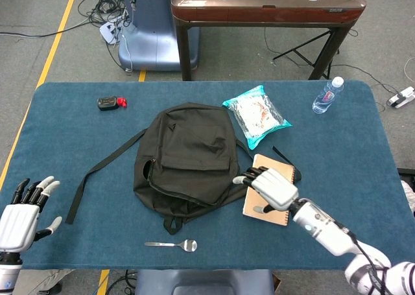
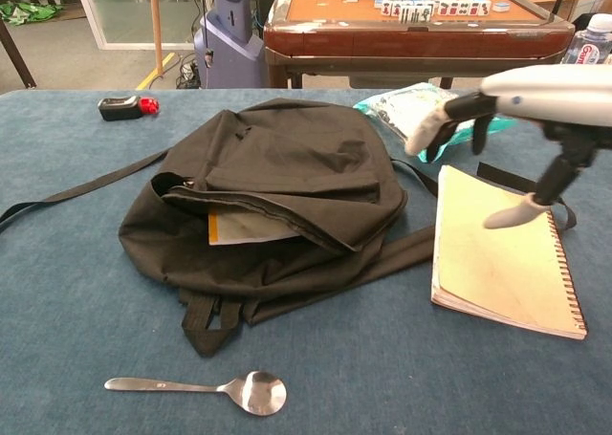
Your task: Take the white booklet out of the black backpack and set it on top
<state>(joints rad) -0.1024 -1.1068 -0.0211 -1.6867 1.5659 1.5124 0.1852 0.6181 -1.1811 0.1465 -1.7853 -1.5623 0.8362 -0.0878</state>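
Observation:
The black backpack [image 1: 188, 155] lies flat mid-table, its zipper mouth gaping toward me [image 2: 277, 167]. In the chest view a white booklet [image 2: 253, 228] with an orange edge shows inside that mouth; the head view hides it. My right hand [image 1: 272, 187] hovers over the tan spiral notebook [image 1: 281, 170], fingers spread and pointing at the backpack's right side, holding nothing; in the chest view that hand [image 2: 521, 96] hangs above the notebook [image 2: 497, 258]. My left hand [image 1: 19, 220] stays open at the table's front left corner, apart from everything.
A spoon [image 1: 172, 245] lies in front of the backpack. Behind the bag sit a teal snack packet [image 1: 256, 115] and a water bottle [image 1: 327, 95] at the far right. A small black and red device [image 1: 111, 103] lies far left. One backpack strap trails left, another right under the notebook.

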